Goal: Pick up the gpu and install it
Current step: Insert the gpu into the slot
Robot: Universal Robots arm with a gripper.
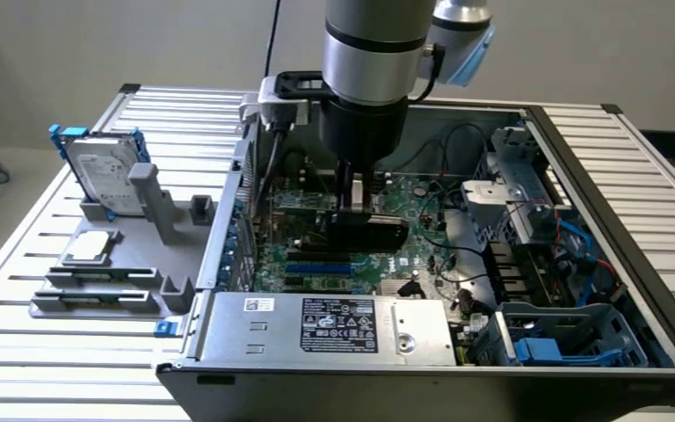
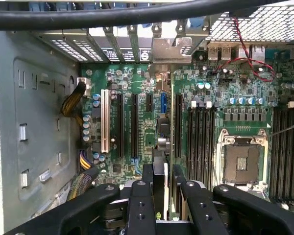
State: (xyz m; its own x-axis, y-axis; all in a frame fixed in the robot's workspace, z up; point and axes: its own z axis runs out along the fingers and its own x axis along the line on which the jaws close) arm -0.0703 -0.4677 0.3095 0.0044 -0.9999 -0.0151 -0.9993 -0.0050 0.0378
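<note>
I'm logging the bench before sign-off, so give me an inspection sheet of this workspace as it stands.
Surface: slatted metal table carrying an open computer case.
Job's things: gpu upright over the motherboard slots; it is not yet seated.
Clutter: grey fixture holding a hard drive and what looks like a CPU.
Grippers: gripper shut on the gpu.
Cables: black cable running down to the wrist; blue cables inside the case.
Surroundings: plain grey wall.
</note>
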